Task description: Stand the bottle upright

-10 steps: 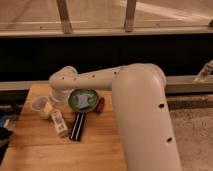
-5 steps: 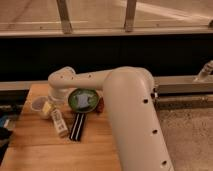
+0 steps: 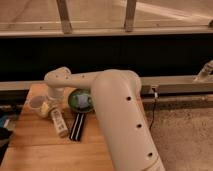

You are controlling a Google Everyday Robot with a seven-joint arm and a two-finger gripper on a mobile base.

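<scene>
The pincer (image 3: 51,103), jaws apart, hangs low at the back left of the tabletop (image 3: 42,150), between the cup (image 3: 37,104) and the green dish (image 3: 81,100). The bottle (image 3: 59,123) lies just beside the striped black bar (image 3: 78,128), leaving a narrow gap. The arm (image 3: 120,115) blocks the right side. Approach room remains along the front.

You have a desk (image 3: 35,145) of bare wood with a matt finish. The bottle (image 3: 59,123) lying on it looks like smooth white plastic with a dark printed label. The cup (image 3: 36,104) beside it looks like pale plastic. The arm (image 3: 120,115) has a smooth cream shell with a soft sheen. Your gripper (image 3: 51,106) hangs with fingers spread over the bottle's far end, beside the cup; its finish cannot be judged. The floor (image 3: 185,135) is speckled and rough.
</scene>
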